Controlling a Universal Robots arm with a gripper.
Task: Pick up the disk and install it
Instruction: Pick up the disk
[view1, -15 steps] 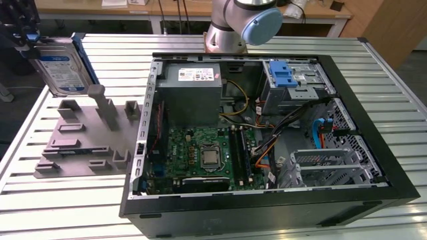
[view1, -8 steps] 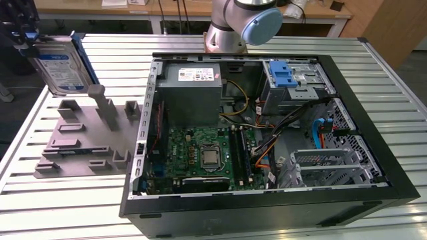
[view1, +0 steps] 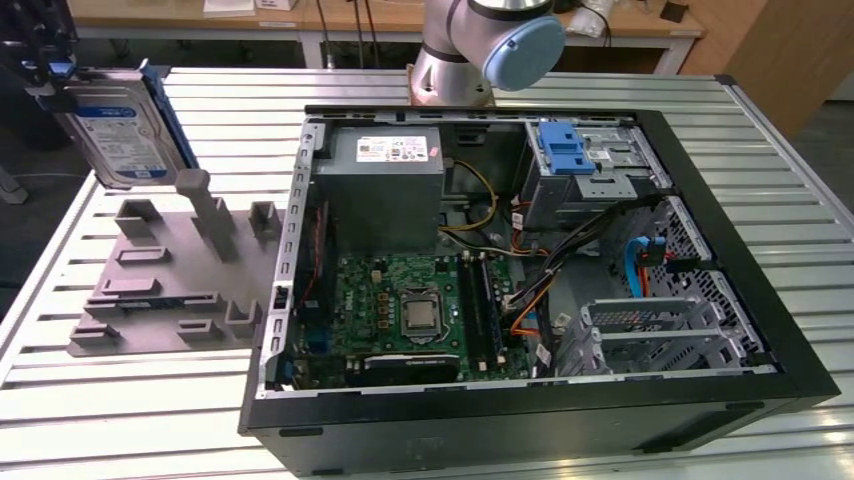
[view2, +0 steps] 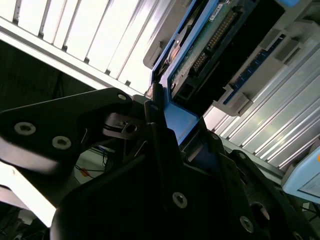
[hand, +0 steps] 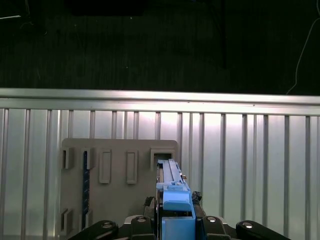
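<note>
The disk (view1: 118, 132), a silver hard drive with a blue-and-white label and a blue bracket, hangs upright in the air at the exterior view's left. It is above the grey fixture plate (view1: 167, 280) and apart from it. My gripper (view1: 54, 85) is shut on the disk's upper edge. In the first wrist view the disk (hand: 172, 192) is edge-on between my black fingers (hand: 142, 221), over the plate (hand: 120, 175). In the second wrist view the disk's circuit-board side (view2: 210, 45) and blue bracket (view2: 182, 120) sit in my gripper (view2: 165, 125).
An open black computer case (view1: 747, 300) lies on the slatted metal table (view1: 54, 400), to the right of the plate in the exterior view. Inside are a motherboard (view1: 414, 310), a grey power supply (view1: 387, 180) and a drive bay with a blue latch (view1: 567, 150). The arm's base (view1: 481, 45) stands behind.
</note>
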